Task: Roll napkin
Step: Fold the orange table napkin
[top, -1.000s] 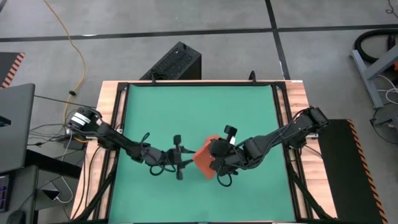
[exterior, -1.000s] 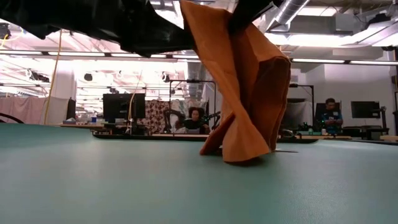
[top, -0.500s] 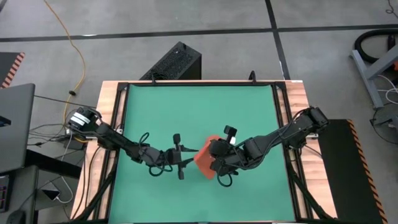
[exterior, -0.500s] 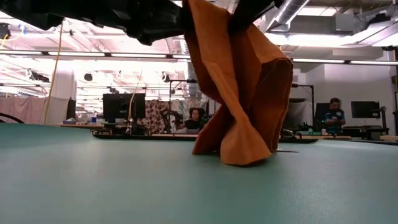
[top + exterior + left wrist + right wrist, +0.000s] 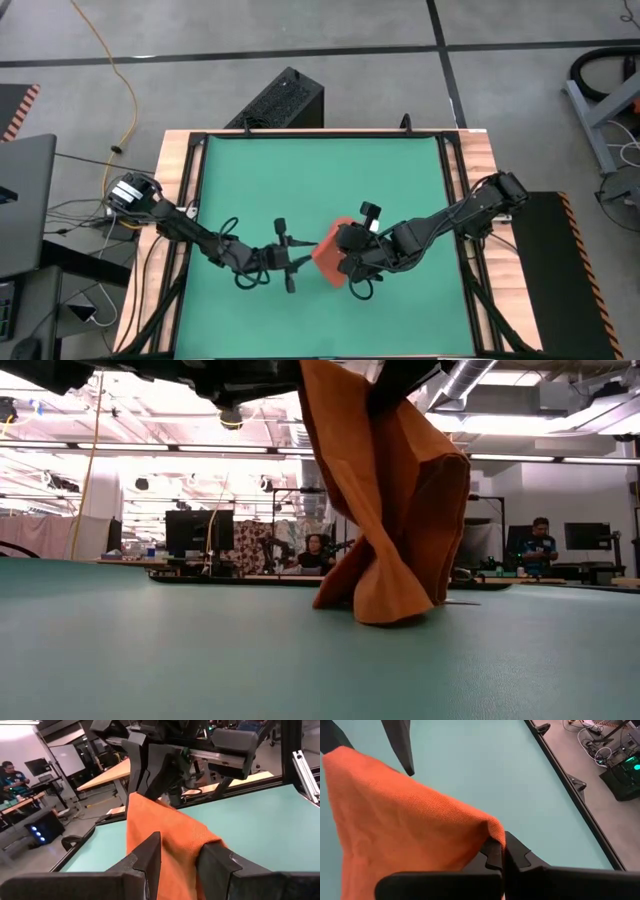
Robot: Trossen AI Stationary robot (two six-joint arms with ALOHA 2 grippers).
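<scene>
The orange-red napkin [image 5: 328, 256] hangs bunched near the middle of the green mat. Its lower folds [image 5: 385, 605] rest on the mat. My right gripper [image 5: 501, 851] is shut on its top, and in the high view my right gripper [image 5: 346, 260] is just right of the cloth. My left gripper [image 5: 298, 260] is open just left of the napkin. In the left wrist view my left gripper [image 5: 181, 856] has one finger on either side of the hanging cloth [image 5: 170, 827]. The white tag does not show. My right gripper pinches the napkin's upper folded corner [image 5: 489, 831] between its two fingertips, slanting in from the table's right. The cloth hangs below in several twisted folds, with its bottom end on the mat. I cannot tell whether my left gripper touches the cloth.
The green mat [image 5: 300, 180] has a black frame [image 5: 196, 200] and wooden borders around it. A black box [image 5: 285, 98] stands on the floor past the far edge. People sit at desks far behind the table [image 5: 318, 550].
My left gripper has shifted a little toward the near edge and has risen mostly out of the top of the low view. It has stayed open. The napkin has stayed hanging from my right gripper, and only its lower folds have swayed slightly.
</scene>
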